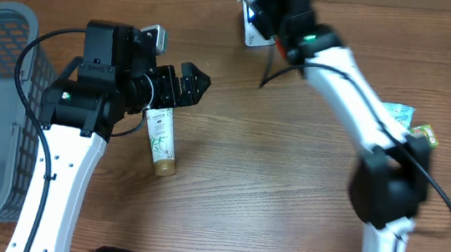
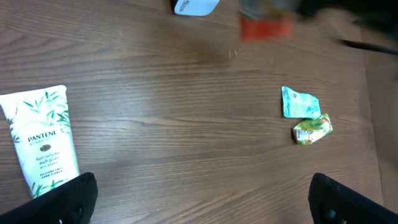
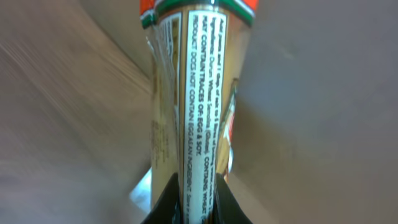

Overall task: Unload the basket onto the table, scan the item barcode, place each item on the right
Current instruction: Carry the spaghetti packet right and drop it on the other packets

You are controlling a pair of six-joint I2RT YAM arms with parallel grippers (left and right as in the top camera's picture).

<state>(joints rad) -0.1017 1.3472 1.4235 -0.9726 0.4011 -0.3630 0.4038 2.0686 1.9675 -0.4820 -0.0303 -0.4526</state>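
From above, the left arm (image 1: pixel 63 151) reaches over the wooden desk (image 1: pixel 286 191) beside a grey mesh basket (image 1: pixel 1 27). Its black left fingers (image 1: pixel 199 80) are spread apart with nothing between them, high above the desk, to one side of a white tube (image 1: pixel 161 140). The right arm (image 1: pixel 348 80) stretches to the far edge, where it covers most of a white object (image 1: pixel 257 27). A red bit of the packet (image 1: pixel 279 40) peeks out under that arm. Near the arm's elbow lie a green sachet (image 1: pixel 396 115) and a yellow-green sachet (image 1: pixel 424 134). In the left wrist view the tube (image 2: pixel 40 140) lies at the left and reads "PANTENE" over bamboo leaves, with small print below that is too fine to read. The left fingers (image 2: pixel 68 199) show only as dark tips in the two bottom corners, wide apart. The two sachets (image 2: pixel 300 102) (image 2: pixel 313 129) touch each other at the right. The white object (image 2: pixel 196 6) is cut off at the top edge, with a blurred red patch of the packet (image 2: pixel 264 28) beside it. In the right wrist view the right fingers (image 3: pixel 186 202) are pinched tight on the end of the clear packet (image 3: pixel 193 93), held above the desk. The packet has a red and green band at its far end and a white label strip, on which "MAY CONTAIN TRACES OF EGG & SOY" can be read. No barcode shows on this face.
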